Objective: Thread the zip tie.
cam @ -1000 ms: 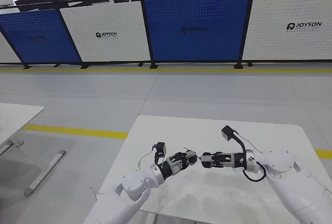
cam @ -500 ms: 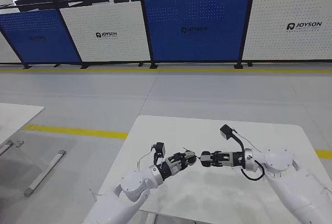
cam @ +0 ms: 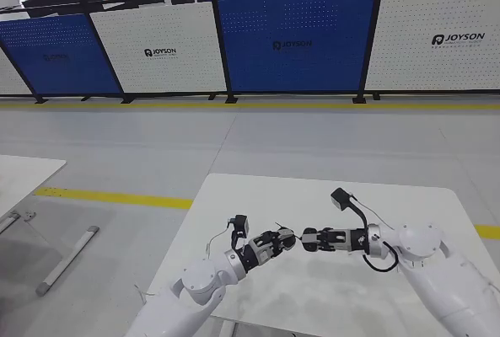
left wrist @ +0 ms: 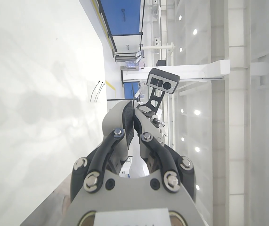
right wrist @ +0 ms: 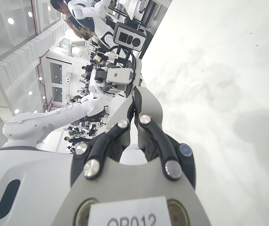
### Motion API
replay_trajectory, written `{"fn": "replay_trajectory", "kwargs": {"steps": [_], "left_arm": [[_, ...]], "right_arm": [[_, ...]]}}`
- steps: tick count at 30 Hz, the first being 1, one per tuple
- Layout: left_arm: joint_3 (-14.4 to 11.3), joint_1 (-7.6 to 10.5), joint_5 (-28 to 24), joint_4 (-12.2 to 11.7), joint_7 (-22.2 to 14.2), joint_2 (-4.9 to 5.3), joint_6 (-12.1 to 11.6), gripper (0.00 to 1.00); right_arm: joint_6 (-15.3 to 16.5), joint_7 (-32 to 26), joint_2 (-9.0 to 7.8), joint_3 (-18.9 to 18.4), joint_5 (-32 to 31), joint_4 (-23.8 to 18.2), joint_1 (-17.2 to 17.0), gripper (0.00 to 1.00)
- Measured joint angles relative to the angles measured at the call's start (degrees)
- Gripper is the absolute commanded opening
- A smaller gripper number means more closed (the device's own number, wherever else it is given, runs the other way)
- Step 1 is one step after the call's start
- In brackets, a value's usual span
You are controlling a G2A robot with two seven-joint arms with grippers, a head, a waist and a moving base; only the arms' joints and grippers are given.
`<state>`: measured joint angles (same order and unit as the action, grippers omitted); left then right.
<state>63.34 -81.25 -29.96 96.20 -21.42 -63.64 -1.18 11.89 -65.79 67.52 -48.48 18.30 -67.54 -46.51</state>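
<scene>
The work is at the handover of the tie: the 2 arms meet tip to tip well above the white table (cam: 258, 195), near the edge closest to the robot, with the left gripper (cam: 285, 238) and the right gripper (cam: 307, 240) nearly touching. In the left wrist view the left gripper's 2 pads are pressed together, and a thin black strip, the zip tie (left wrist: 132, 92), sticks out from between them towards the other arm. In the right wrist view the right gripper's pads are likewise pressed together with no gap between them; whether the other end of the tie sits between them is too fine to tell. 3 spare ties (left wrist: 97, 90) lie side by side on the table beyond the grippers, well apart from them. Judging by this, the tie is being passed from the left gripper to the right one and the tail is not yet seen through the slot. The next move seems to call for the left gripper to open and let go, with the right grip kept firm, since the strip is thin and likely to flex or slip aside.
</scene>
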Motion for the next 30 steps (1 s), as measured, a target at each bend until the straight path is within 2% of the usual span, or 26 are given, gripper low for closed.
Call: {"fn": "replay_trajectory", "kwargs": {"steps": [2,3,11,18,25,30], "left_arm": [[-0.02,0.00,0.18,-0.03,0.04,-0.02,-0.10,0.75],[-0.05,0.00,0.44,-0.07,0.15,-0.04,-0.28,0.99],[-0.57,-0.19,4.70,-0.15,2.22,-0.18,-2.93,1.00],[-0.56,-0.02,8.11,-0.48,1.13,-0.02,-3.48,1.00],[-0.73,-0.07,7.56,-0.47,1.06,-0.07,-3.32,1.00],[-0.98,1.66,2.55,-2.32,-1.91,-0.38,-0.66,1.00]], "right_arm": [[0.14,-0.10,-0.02,-0.16,0.00,0.01,-0.12,0.00],[0.21,-0.15,-0.03,-0.24,-0.05,0.00,-0.20,0.00],[0.22,-1.20,-0.25,-1.04,-0.90,-0.24,-0.35,0.00],[-1.47,-2.87,-0.77,-2.11,-2.40,-1.31,-0.45,0.00],[-1.49,-2.95,-0.80,-2.19,-2.46,-1.51,-0.51,0.00],[1.01,-2.70,-1.13,-2.95,-2.54,-3.91,-2.26,0.00]]}}
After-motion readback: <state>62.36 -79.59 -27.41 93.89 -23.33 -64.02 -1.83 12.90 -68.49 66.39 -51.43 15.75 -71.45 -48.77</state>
